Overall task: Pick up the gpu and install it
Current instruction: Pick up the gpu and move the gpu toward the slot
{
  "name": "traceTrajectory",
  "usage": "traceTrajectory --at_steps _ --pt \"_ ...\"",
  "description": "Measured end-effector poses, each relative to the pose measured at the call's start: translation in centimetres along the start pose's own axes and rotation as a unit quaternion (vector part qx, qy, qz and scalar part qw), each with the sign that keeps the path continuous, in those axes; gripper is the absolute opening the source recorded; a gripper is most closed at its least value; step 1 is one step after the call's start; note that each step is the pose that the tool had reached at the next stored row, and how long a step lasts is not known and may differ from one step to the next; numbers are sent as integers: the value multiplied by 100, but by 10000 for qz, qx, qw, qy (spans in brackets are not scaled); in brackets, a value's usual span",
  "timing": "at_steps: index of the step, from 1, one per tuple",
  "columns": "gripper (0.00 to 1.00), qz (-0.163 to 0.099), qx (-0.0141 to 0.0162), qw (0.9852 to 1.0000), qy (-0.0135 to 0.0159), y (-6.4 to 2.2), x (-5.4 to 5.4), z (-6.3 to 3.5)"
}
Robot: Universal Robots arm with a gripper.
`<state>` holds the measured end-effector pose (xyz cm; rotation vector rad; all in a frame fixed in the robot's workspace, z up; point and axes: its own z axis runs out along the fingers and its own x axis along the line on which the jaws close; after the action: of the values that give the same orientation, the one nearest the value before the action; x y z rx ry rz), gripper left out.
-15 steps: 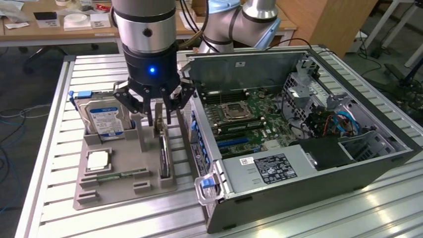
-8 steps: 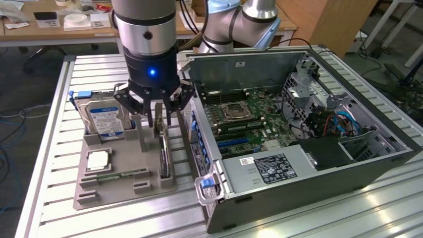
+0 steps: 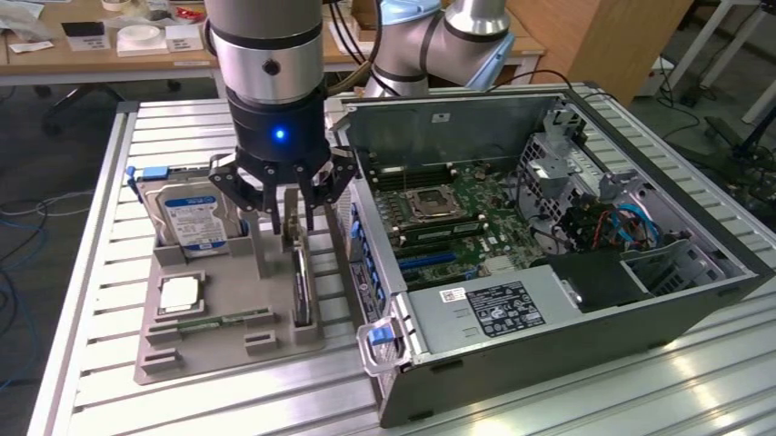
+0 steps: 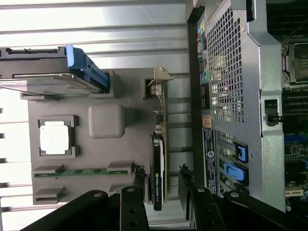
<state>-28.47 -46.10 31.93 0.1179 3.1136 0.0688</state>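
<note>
**Open fingers over the gpu: a skewed close is the risk**

The fingers point(image 4: 140, 185) of the gripper point(image 4: 162, 184) are part open and hold nothing, 1 on each side of the gpu point(image 4: 159, 161). The card stands on edge in its slot on the grey tray point(image 3: 170, 354), beside the open computer case point(image 3: 679, 282). Closing off-centre could tilt or wedge the card in its slot. The case wall is near, so a loose grip could knock the card against it.

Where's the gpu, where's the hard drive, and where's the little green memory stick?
gpu point(image 4: 158, 180): wrist view, on its black cooler.
hard drive point(image 3: 194, 221): exterior view, on its blue-white label.
memory stick point(image 4: 82, 172): wrist view, on the middle of its green strip.
</note>
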Motion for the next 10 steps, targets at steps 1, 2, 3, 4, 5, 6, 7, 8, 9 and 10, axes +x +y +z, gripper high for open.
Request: traceTrajectory --at_steps 1,2,3,4,5,6,7,8,9,10 --pt "42 0 -1 10000 -1 0 0 5" --pt "42 0 -2 10000 -2 0 0 15" --pt "42 0 -1 10000 -1 -1 1 24" --pt "42 0 0 10000 0 -1 1 32" --pt "42 0 -1 10000 0 -2 1 38" --pt "42 0 0 10000 0 -2 1 38" --pt "42 0 0 10000 0 -2 1 39" --pt "42 0 0 10000 0 -2 1 39" --pt "42 0 0 10000 0 -2 1 39" --pt "42 0 0 10000 0 -3 1 39"
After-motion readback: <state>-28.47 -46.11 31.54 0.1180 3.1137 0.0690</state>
